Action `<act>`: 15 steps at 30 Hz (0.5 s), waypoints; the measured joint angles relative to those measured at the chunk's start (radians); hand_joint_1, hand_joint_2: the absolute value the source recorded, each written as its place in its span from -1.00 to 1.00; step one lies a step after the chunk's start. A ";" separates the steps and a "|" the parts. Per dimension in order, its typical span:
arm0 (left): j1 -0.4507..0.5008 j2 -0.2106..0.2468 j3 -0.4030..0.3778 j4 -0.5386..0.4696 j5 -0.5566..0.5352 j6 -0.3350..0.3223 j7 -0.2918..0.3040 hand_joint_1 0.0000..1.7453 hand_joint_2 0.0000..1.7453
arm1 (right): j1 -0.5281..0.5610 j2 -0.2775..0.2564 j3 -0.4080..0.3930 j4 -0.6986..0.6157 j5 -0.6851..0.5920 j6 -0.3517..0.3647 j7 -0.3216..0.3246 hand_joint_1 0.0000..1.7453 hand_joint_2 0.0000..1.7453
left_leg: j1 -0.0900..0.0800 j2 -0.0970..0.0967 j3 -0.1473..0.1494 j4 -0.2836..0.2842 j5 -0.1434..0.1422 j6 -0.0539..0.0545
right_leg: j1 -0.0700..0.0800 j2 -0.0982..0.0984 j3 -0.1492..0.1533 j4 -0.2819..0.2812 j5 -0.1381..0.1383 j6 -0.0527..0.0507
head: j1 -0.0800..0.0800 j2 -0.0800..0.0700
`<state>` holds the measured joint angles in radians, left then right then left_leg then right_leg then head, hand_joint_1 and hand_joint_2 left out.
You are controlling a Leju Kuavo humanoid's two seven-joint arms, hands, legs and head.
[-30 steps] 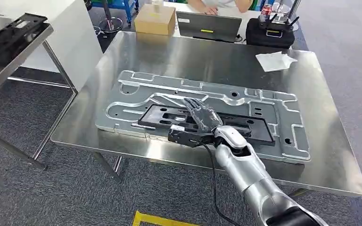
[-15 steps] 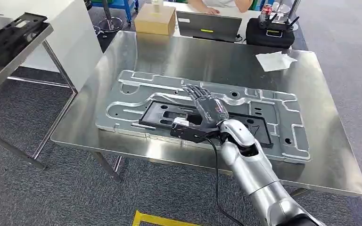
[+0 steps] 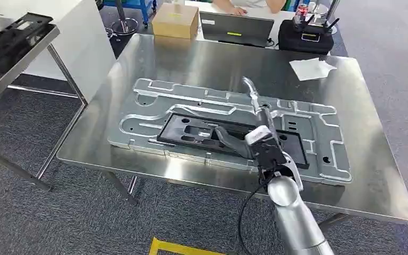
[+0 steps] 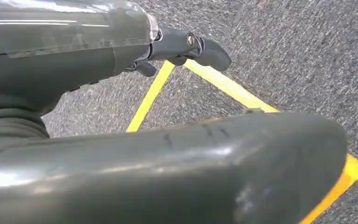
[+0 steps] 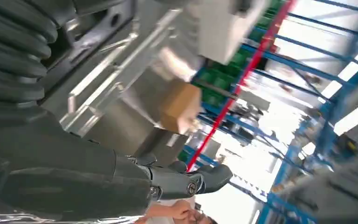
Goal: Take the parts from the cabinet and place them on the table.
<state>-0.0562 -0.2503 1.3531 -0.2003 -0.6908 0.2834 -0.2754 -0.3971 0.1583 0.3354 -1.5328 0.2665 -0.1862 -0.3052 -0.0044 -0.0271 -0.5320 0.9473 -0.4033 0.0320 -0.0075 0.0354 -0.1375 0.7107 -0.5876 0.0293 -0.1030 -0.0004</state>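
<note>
Head view: the right hand [image 3: 252,125] sits mid-frame, raised above the steel table [image 3: 202,66], fingers spread apart and empty, thumb reaching out toward the left. Just beneath it lies the black part [image 3: 191,130], flat in the recess of the big silver plate [image 3: 154,101] that spans the centre of the frame. Upper right, a white cloth [image 3: 311,68] rests on the table; beyond the far edge sit a cardboard box [image 3: 175,21] and a laptop [image 3: 236,29]. Far upper left, another black part [image 3: 10,37] waits on a side shelf. Left wrist view has the left hand [image 4: 121,93] over grey carpet with a yellow line [image 4: 223,84], fingers apart, nothing in them.
</note>
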 joint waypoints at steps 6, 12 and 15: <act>0.001 -0.011 0.005 0.000 -0.001 0.005 -0.002 -1.00 -1.00 | 0.066 -0.021 -0.024 -0.138 -0.008 -0.021 -0.010 -1.00 -1.00 | 0.009 0.020 -0.008 -0.007 -0.001 0.004 | -0.007 -0.025 -0.286 0.471 -0.171 0.022 | 0.000 0.000; 0.003 -0.016 0.006 -0.001 -0.001 0.005 -0.003 -1.00 -1.00 | 0.108 -0.039 -0.042 -0.183 0.003 -0.031 -0.010 -1.00 -1.00 | 0.011 0.011 -0.017 0.028 -0.020 -0.019 | -0.021 -0.016 -0.340 0.278 0.088 0.023 | 0.000 0.000; 0.002 -0.017 0.006 -0.002 -0.003 0.005 -0.005 -1.00 -1.00 | 0.128 -0.042 -0.048 -0.202 0.028 -0.050 -0.015 -1.00 -1.00 | 0.010 0.005 -0.037 0.035 -0.007 -0.041 | -0.013 -0.013 -0.363 0.275 0.091 0.000 | 0.000 0.000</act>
<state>-0.0542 -0.2674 1.3588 -0.2018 -0.6939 0.2888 -0.2808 -0.2687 0.1163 0.2876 -1.7349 0.2944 -0.2357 -0.3197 0.0057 -0.0224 -0.5693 0.9819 -0.4103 -0.0085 -0.0209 0.0225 -0.5001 0.9853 -0.4963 0.0292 -0.1030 -0.0004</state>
